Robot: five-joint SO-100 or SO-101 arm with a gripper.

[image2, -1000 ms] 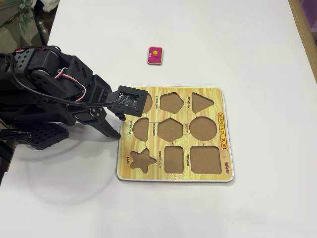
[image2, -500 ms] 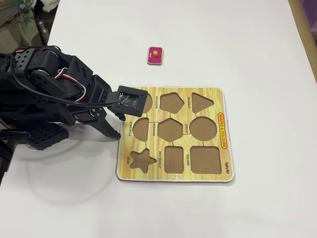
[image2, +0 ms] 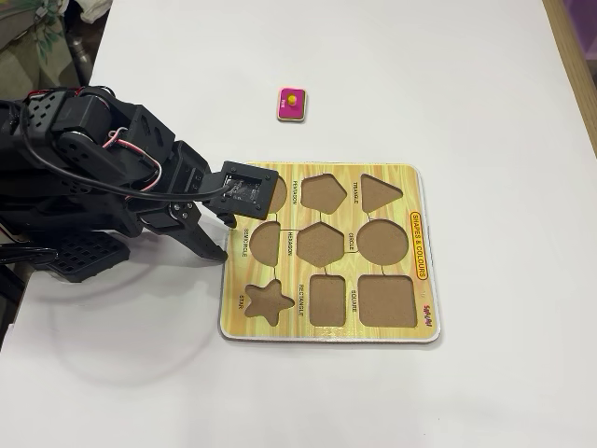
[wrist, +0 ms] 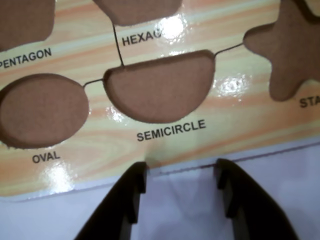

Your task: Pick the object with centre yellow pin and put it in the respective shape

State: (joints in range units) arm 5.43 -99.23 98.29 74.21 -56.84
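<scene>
The object with centre yellow pin [image2: 291,104], a small pink piece, lies flat on the white table beyond the far edge of the yellow shape board [image2: 396,174]. The respective shape [image2: 329,299], a brown cut-out labelled RECTANGLE, is in the board's near row between the star and the square. My gripper [image2: 222,241] hovers at the board's left edge, well away from the pink piece. In the wrist view the gripper [wrist: 181,167] is open and empty over white table, just outside the board [wrist: 240,107] by the semicircle cut-out [wrist: 157,87]. That view shows neither the pink piece nor the rectangle cut-out.
The black arm [image2: 93,168] fills the left side of the fixed view. All the board's cut-outs look empty, among them the square [image2: 386,301] and hexagon [image2: 320,243]. A wooden strip [image2: 574,56] borders the table at the right, and clutter [image2: 37,37] lies past its top-left corner.
</scene>
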